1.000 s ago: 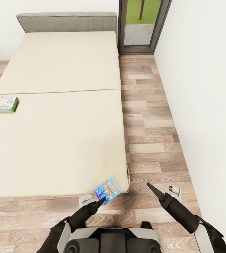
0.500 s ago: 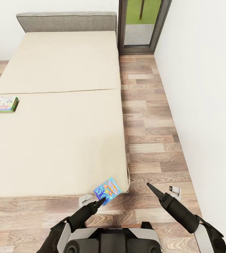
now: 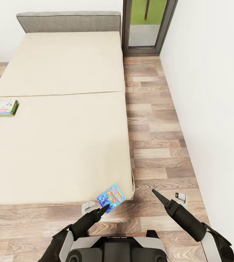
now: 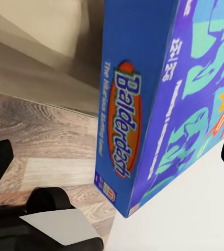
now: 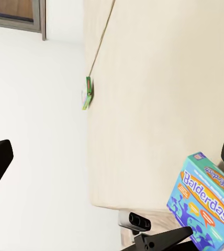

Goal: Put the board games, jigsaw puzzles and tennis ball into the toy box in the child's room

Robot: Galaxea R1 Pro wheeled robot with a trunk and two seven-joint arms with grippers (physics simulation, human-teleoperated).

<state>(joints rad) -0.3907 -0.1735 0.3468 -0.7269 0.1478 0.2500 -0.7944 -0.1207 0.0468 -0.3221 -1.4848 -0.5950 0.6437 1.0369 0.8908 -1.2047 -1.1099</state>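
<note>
At the far left edge of the bed (image 3: 58, 120), well away from both sets of fingers, lies the white-green Monopoly box (image 3: 2, 107), flat on the cream mattress near the seam between its two halves. In the right wrist view it shows edge-on as a thin green sliver (image 5: 87, 93) on the same mattress.

Nearer the robot, the left fingers (image 3: 104, 209) point forward and up from the end of the dark left arm, with the blue Balderdash box (image 3: 111, 197) right at their tips. The box sits at the bed's near right corner, overhanging the edge above the wood-plank floor (image 3: 157, 145). In the left wrist view the box (image 4: 159, 104) stands close ahead between the two dark finger tips at that picture's side edges, which are spread wide apart; whether they touch the box cannot be told.

Right of the box, well apart from it, the right fingers (image 3: 157, 194) hover over the floor beside the bed corner. In the right wrist view their dark tips sit at the picture's side edges, spread wide and holding nothing, with the Balderdash box (image 5: 205, 201) and the tip of the left arm near one of them.

Past the right fingers runs the plain white wall (image 3: 211, 109), and far ahead of them stands a dark-framed glass door (image 3: 146, 25).
</note>
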